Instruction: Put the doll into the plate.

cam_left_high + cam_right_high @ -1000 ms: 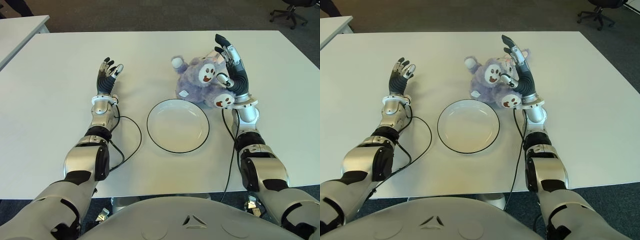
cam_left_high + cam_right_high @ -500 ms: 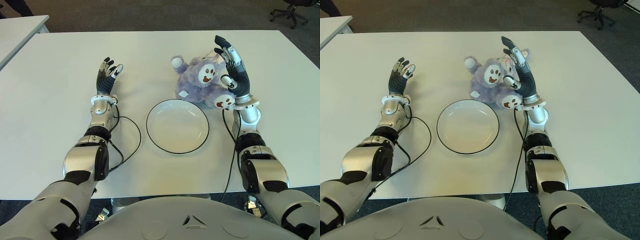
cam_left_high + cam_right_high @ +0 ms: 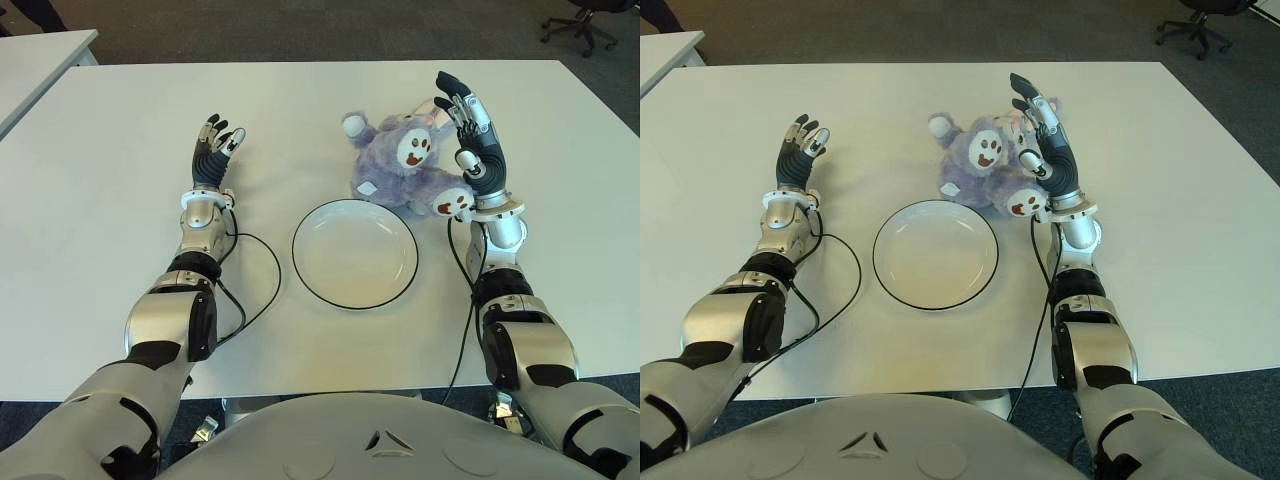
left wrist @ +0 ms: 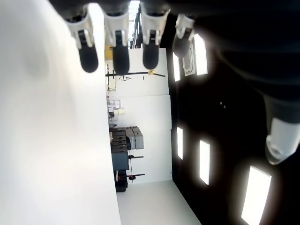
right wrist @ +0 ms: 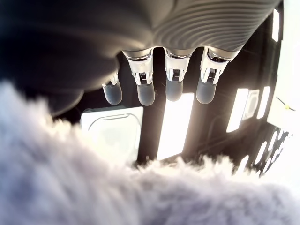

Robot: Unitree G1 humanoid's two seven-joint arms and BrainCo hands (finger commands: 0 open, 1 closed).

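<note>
The doll lies on the surface just behind the plate. The right hand stands beside it, fingers spread, holding nothing. The left hand, left of the plate, is also relaxed and empty.

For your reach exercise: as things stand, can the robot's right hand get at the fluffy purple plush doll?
Probably yes: the right hand, fingers spread, shows right beside the fluffy purple plush doll, with nothing between them.

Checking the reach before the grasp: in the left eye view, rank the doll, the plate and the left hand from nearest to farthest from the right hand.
1. Doll: right beside the open right hand, on its left.
2. Plate: nearer the robot and left of that hand.
3. Left hand: across the table, far left.
</note>
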